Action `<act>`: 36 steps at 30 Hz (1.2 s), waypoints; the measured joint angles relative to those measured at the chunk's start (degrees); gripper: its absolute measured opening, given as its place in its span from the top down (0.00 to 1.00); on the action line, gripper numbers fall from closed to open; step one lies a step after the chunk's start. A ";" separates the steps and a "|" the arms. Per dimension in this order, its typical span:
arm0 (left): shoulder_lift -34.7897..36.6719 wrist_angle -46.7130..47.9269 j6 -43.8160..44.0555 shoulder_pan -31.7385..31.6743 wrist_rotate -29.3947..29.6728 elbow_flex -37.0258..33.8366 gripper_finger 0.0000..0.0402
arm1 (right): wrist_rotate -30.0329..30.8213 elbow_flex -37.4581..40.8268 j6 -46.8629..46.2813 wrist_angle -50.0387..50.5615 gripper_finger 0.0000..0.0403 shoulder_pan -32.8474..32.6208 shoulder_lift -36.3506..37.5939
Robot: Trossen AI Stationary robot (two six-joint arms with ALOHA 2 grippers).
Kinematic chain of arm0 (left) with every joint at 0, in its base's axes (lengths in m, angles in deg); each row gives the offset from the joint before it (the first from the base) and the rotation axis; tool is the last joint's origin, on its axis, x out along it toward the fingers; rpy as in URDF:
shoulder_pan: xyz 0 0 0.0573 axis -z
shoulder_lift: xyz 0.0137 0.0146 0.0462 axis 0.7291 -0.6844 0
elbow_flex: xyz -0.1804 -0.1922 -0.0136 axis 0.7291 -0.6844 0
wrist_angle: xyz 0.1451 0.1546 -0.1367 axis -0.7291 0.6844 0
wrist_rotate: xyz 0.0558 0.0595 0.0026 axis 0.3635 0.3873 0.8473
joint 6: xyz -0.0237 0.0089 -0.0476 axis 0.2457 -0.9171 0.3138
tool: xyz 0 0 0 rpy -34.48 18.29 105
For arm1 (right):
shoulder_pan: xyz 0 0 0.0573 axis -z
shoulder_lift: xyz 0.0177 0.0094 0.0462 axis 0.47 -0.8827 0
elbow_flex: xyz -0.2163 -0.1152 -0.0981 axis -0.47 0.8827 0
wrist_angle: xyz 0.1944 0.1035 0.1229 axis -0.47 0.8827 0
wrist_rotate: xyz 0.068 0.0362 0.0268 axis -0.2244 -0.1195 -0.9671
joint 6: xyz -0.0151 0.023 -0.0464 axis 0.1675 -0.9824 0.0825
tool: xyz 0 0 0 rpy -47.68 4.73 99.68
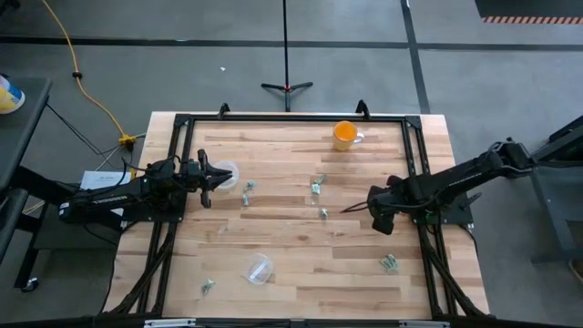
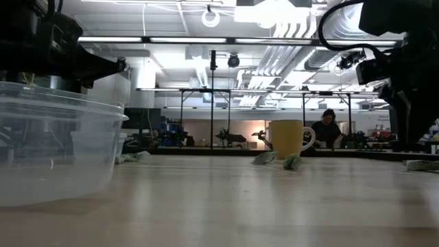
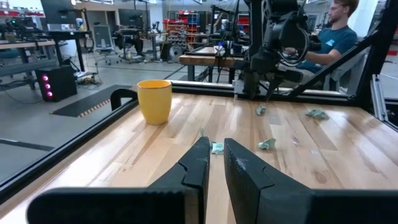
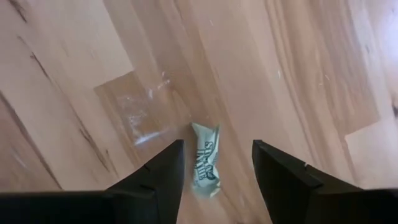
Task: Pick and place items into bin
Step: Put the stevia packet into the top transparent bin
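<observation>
Several tiny silvery grey-green items lie scattered on the wooden table: one near my left gripper, two at mid-table, and others toward the near edge. My right gripper is open and slants down at the table. In its wrist view one item lies flat between the two fingers, with no touch showing. My left gripper is slightly open, level above the table's left side, beside a clear round container. A clear bin sits toward the near edge.
An orange mug stands near the far edge. A black frame runs around the table. In the low view the clear bin fills the left foreground. A person sits beyond the table.
</observation>
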 joint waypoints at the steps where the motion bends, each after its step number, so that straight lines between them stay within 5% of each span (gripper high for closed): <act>1: 0.00 0.01 0.00 0.00 0.00 0.00 0.79 | -0.12 0.00 0.76 0.00 0.56 0.01 -0.17; 23: 0.00 0.32 0.00 0.00 0.04 0.00 0.79 | -2.90 -0.24 2.49 -2.73 0.57 0.01 -15.95; 36: 0.01 0.49 -0.02 0.00 0.04 0.00 0.79 | -4.19 0.00 2.45 -4.50 0.88 0.01 -15.09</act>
